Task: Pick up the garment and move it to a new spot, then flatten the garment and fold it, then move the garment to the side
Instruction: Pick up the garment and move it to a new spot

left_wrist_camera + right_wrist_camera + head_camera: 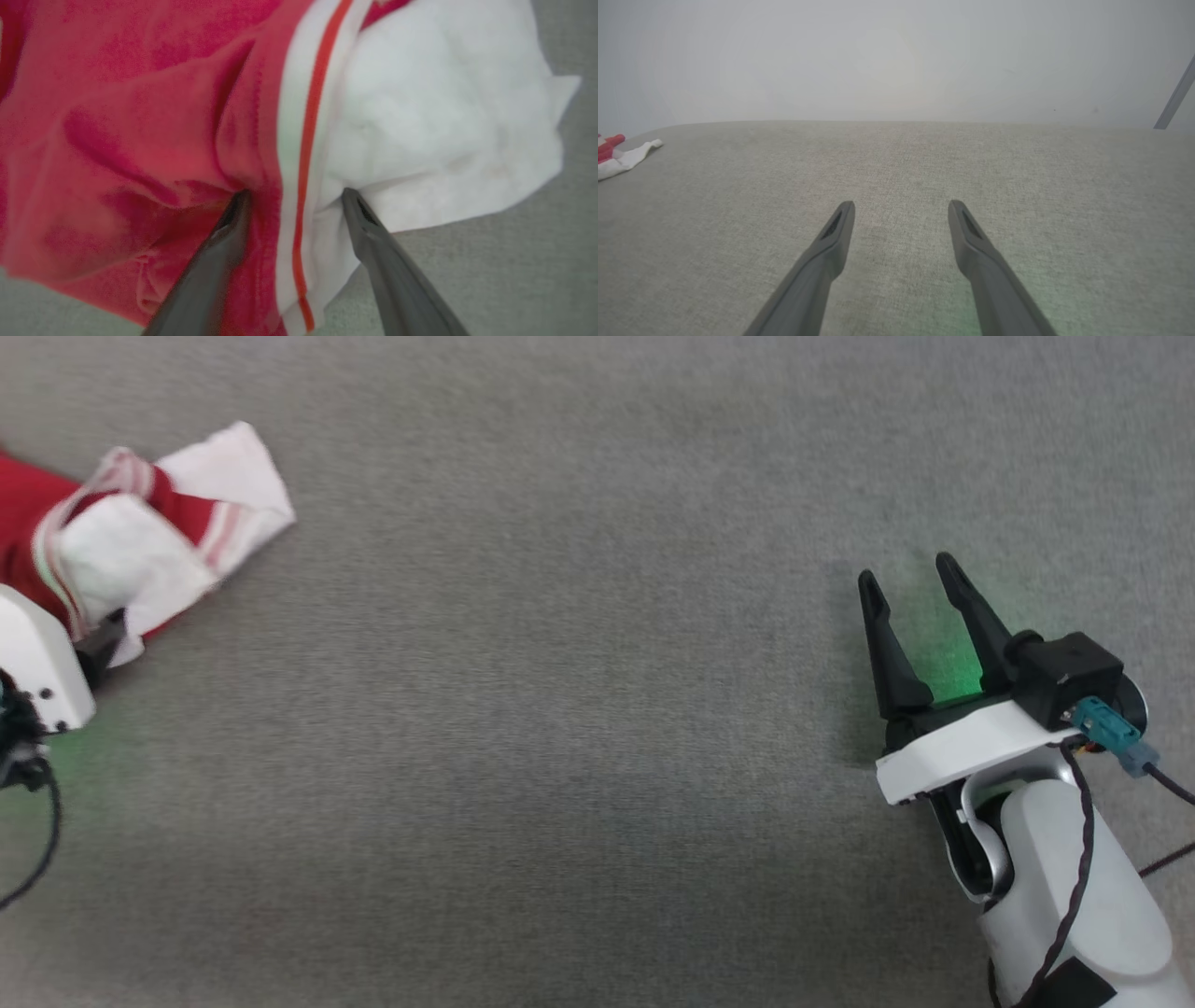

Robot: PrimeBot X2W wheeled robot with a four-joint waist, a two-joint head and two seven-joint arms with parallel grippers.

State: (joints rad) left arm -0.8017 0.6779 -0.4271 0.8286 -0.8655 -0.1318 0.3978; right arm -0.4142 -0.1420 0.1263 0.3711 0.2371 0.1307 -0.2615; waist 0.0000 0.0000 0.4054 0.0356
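Two pincers open, left pincer (295,193) astride striped seam (306,140) of garment (140,116) in wrist view, right pincer (906,567) over grey surface (597,728)

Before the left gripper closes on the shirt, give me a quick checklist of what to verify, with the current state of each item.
1. Opening of the left gripper: ok, its jaws stand wide apart.
2. Cloth between its fingers: ok, the striped seam of the garment lies between the tips, which press into the fabric.
3. Depth of bite for a firm hold: cannot tell, the folds hide how many layers sit between the tips.
4. Position of the right gripper: ok, open over the grey surface, well apart from the garment.
5. Garment lying flat: not ok, it is crumpled.
6. Whole garment inside the head view: not ok, it runs off the left edge.
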